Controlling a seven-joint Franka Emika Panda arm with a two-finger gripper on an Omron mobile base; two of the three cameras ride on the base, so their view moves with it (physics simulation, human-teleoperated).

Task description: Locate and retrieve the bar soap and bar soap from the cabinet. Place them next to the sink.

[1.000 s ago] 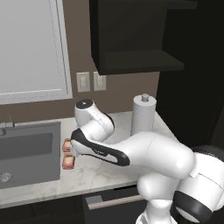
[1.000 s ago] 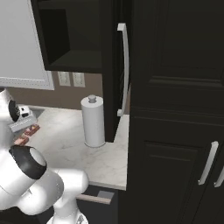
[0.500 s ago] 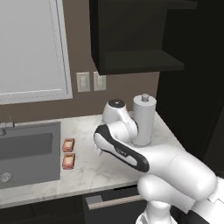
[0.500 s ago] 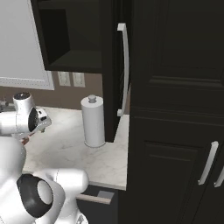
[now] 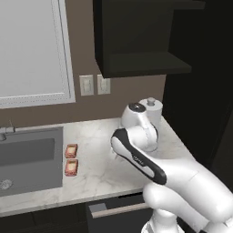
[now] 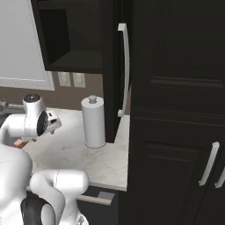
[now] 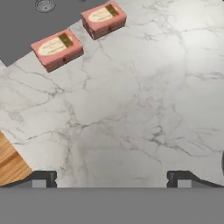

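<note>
Pulling back from the sink side over the last second, the arm has swung its hand away from the two bars toward the middle of the desk [image 7: 131, 113], and the jaws [image 7: 112, 177] now stand wide and empty, their two dark tips far apart with only bare marble between them. Both bars of soap lie well ahead of the jaws and off to their left: the nearer bar soap [image 7: 57, 49] and the farther bar soap [image 7: 104, 18], apart from each other, each just beside the edge of the sink [image 7: 26, 26]. In the left base view they sit as a pair, one bar [image 5: 71, 167] and the other [image 5: 71, 150], flat on the desk by the basin. That reads as the job being done, both soaps delivered and let go. Beyond the jaws the veined white desk runs to the paper-towel roll [image 6: 93, 121], then the brown wall with its switch plates [image 5: 94, 84], and above, the open black cabinet [image 5: 136, 41], its shelf dark
</note>
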